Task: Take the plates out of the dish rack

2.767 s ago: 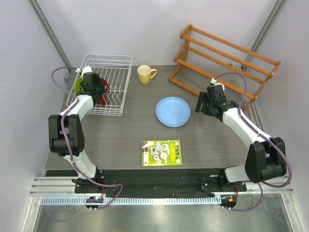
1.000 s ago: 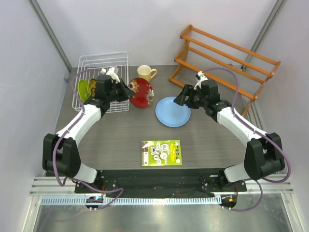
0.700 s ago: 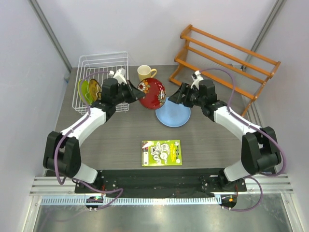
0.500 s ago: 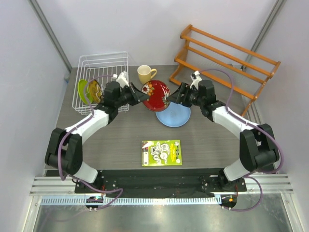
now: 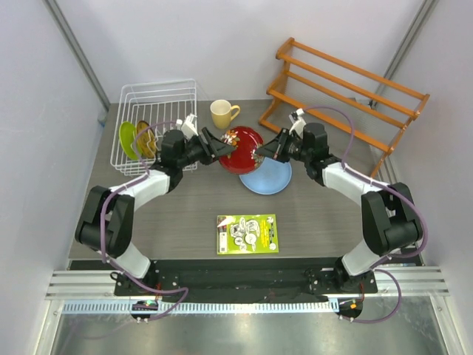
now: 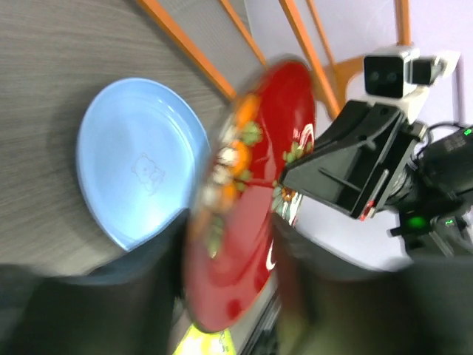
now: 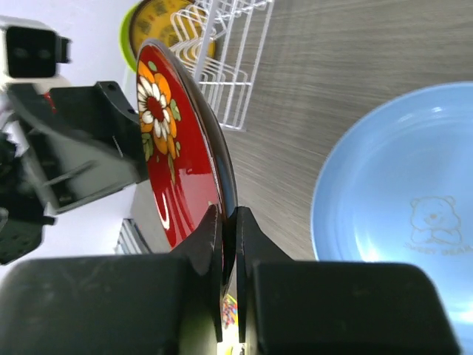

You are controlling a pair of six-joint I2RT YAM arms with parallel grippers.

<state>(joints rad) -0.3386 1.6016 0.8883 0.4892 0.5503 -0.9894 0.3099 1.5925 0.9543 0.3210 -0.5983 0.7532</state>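
Note:
The dark red plate [image 5: 240, 139] with a flower pattern hangs in the air between both arms, over the left edge of the light blue plate [image 5: 267, 176], which lies flat on the table. My right gripper [image 7: 228, 222] is shut on the red plate's [image 7: 174, 163] rim. My left gripper [image 5: 214, 146] is at the plate's other side with its jaws apart around the red plate [image 6: 251, 222], blurred in the left wrist view. The white dish rack [image 5: 151, 111] at the back left holds a lime green plate [image 5: 127, 137] and a yellow patterned plate [image 5: 144, 139] upright.
A yellow mug [image 5: 222, 113] stands just behind the red plate. An orange wooden slatted rack [image 5: 347, 81] fills the back right. A green leaflet [image 5: 247, 233] lies near the front middle of the table.
The left arm carried the red plate rightwards out of the rack toward the blue plate. The right gripper came in and shut on its rim, and the left jaws have parted.

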